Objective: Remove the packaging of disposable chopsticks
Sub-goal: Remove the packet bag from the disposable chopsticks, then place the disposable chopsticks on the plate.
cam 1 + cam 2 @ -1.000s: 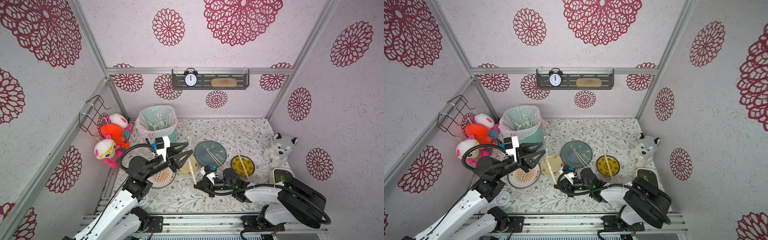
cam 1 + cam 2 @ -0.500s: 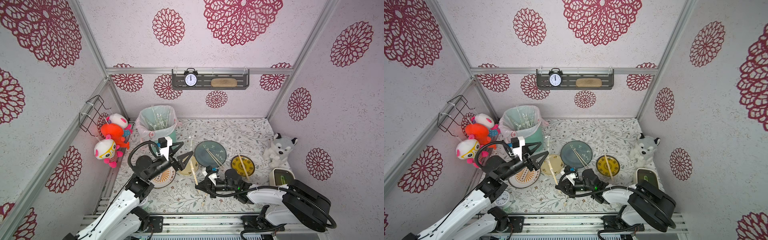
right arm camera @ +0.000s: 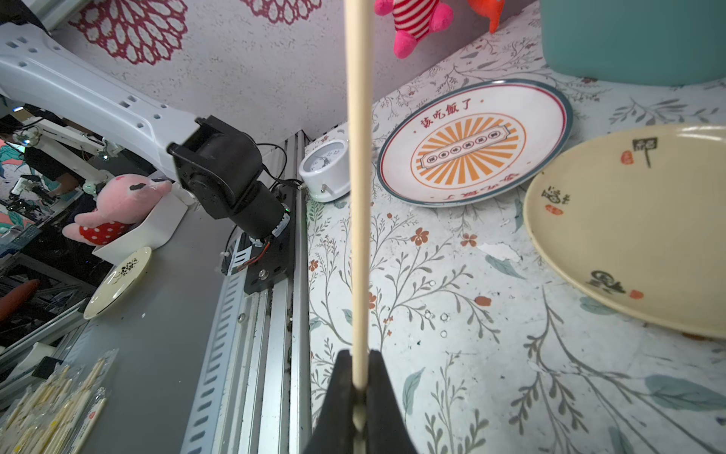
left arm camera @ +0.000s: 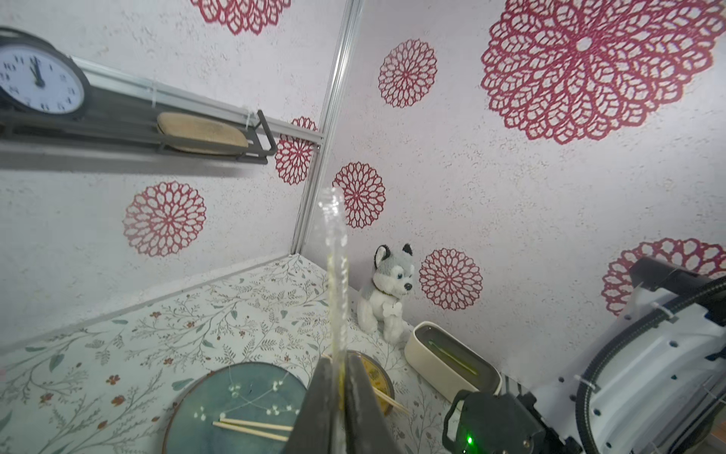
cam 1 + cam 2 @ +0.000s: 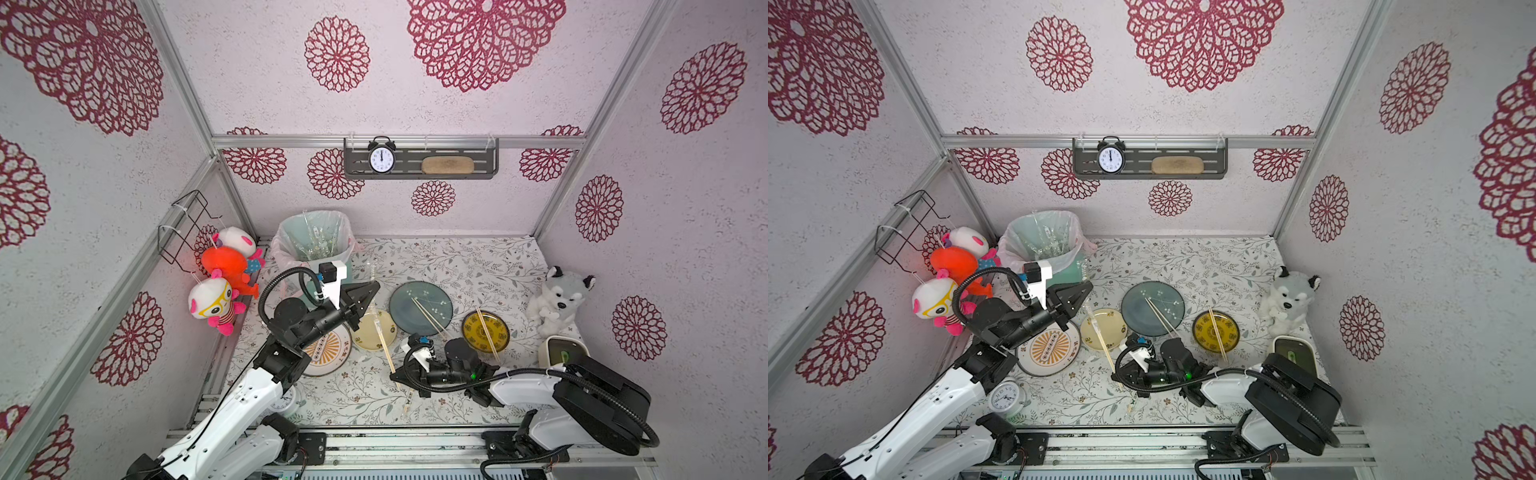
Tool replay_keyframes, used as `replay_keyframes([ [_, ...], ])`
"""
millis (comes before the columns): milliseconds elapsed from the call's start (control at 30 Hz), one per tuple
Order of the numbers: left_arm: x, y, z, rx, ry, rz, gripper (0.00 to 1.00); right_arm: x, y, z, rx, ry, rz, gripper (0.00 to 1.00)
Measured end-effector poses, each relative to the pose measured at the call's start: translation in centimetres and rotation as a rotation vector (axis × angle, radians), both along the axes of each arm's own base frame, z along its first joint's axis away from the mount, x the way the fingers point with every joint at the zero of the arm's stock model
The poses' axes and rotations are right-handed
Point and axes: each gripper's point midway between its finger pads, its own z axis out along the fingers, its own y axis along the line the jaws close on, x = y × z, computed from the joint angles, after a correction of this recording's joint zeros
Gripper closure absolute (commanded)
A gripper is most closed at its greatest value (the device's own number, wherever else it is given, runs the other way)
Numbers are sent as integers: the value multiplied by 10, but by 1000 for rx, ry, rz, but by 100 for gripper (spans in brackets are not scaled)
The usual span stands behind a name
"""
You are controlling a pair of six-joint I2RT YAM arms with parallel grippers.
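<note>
About halfway, by the look of it. Two plates are served: a bare pair (image 5: 428, 314) lies across the blue plate (image 5: 434, 293) in the middle of the counter (image 5: 478, 266), and a second bare pair (image 5: 487, 332) lies across the yellow plate (image 5: 500, 332) nearer the right edge. Empty sleeves (image 5: 313, 243) sit in the bin (image 5: 277, 245) at the back left corner.

The third pair is in hand. The right gripper (image 3: 359, 355), near the front edge, is pressed together on the chopsticks (image 3: 357, 177), whose far end reaches over the cream plate (image 5: 363, 334). The left gripper (image 4: 338, 363) is pinching the clear sleeve (image 4: 334, 243), which sticks up past its jaws above that plate. Whether the sleeve has fully cleared the sticks I cannot tell.

Left to do, I judge: draw it off, bin it, lay the pair on the cream plate. The orange-rayed plate (image 5: 332, 353) by the left edge has none, and wrapped pairs (image 3: 47, 408) wait off the counter, beyond the front rail
</note>
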Motion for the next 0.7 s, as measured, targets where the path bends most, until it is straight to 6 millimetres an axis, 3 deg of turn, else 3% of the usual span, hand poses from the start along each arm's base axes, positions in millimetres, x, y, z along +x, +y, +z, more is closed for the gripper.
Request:
replay_keyframes([
  [100,-6,6,15,-14,-37,15,93,0,1,-5,-9,7,-1,100],
  [233,-3,36,29,1,-57,169,94,9,6,-13,-50,41,-32,100],
  [367,6,69,82,-9,-96,329,97,35,32,-8,-88,160,-104,100],
  [433,10,79,95,-13,-94,379,96,44,41,-3,-83,237,-139,100],
  [533,19,84,88,11,-43,423,94,51,46,-9,-119,354,-188,100],
  [700,42,84,44,106,103,464,94,70,46,-24,-255,464,-288,100],
])
